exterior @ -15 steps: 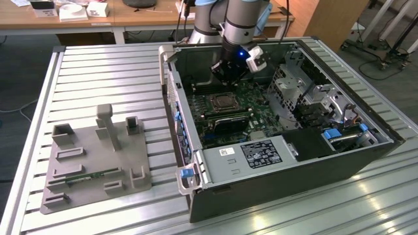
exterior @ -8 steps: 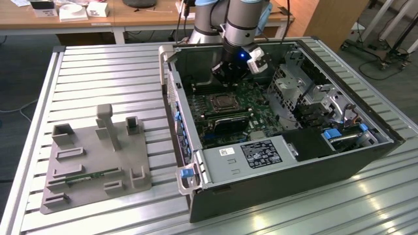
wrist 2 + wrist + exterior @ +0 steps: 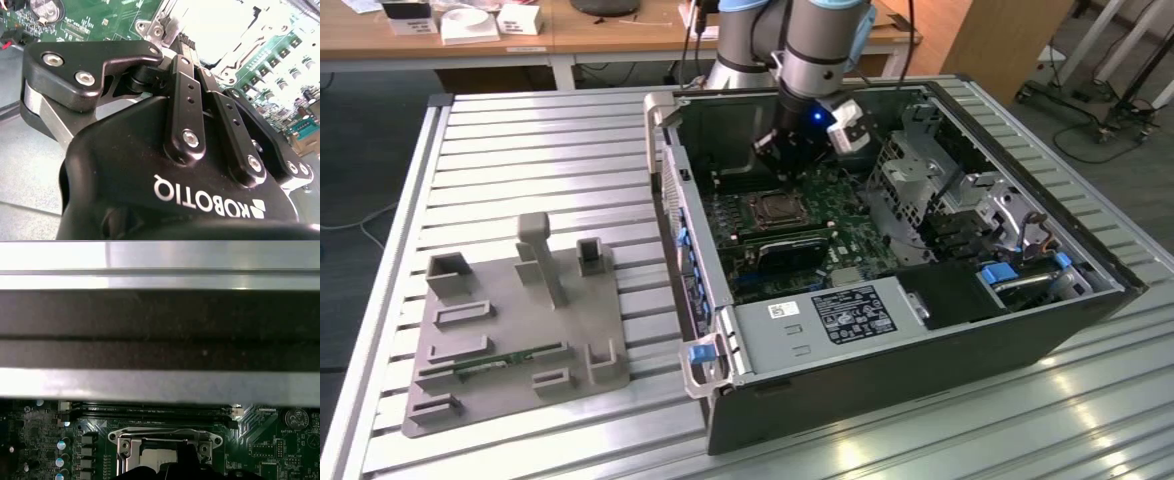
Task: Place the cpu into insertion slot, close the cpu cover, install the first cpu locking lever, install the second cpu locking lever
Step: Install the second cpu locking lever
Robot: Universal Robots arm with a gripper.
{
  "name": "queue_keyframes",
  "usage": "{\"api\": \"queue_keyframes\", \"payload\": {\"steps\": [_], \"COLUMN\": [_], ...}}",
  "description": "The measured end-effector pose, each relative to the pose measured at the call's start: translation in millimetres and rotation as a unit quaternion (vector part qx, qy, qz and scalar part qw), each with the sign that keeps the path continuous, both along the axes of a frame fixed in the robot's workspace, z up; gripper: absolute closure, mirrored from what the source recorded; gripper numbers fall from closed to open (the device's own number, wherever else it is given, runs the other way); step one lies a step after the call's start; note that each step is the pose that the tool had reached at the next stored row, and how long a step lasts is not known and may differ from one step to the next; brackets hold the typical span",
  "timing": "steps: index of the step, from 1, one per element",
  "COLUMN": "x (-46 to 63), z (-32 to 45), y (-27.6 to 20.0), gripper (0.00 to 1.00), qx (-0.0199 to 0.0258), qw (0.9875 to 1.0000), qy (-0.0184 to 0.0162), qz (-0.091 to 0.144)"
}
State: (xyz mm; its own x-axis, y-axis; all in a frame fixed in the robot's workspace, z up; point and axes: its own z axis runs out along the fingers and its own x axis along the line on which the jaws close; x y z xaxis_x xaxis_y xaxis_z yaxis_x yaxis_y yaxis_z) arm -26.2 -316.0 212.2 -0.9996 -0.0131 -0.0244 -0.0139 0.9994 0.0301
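Observation:
The insertion slot (image 3: 774, 211) is a square socket with a metal rim on the green board inside the open computer case (image 3: 1067, 240). My gripper (image 3: 783, 165) hangs just above the board, beside the socket's far edge. In the second wrist view its black fingers (image 3: 186, 75) lie together, shut, reaching toward the bright metal frame of the socket (image 3: 220, 30). In the first wrist view that metal frame (image 3: 165, 436) sits over a pale silvery surface (image 3: 156, 458), and I cannot tell whether this is the cpu or the cpu cover. The dark gripper tip (image 3: 170, 473) overlaps the frame's near edge.
Long black memory slots (image 3: 150, 412) run just past the socket. The case's back wall (image 3: 160, 330) rises close behind them. A metal drive cage (image 3: 921, 170) stands at the exterior view's right of the socket. A grey fixture plate (image 3: 514, 330) lies on the slatted table (image 3: 534, 150).

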Motion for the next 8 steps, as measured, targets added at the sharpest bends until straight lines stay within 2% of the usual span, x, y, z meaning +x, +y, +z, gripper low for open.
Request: {"api": "queue_keyframes", "payload": {"steps": [8], "x": [0.0], "z": [0.0], "y": [-8.9], "gripper": [0.89], "qx": [-0.0013], "qw": [1.0], "qy": [0.0], "qz": [0.0]}}
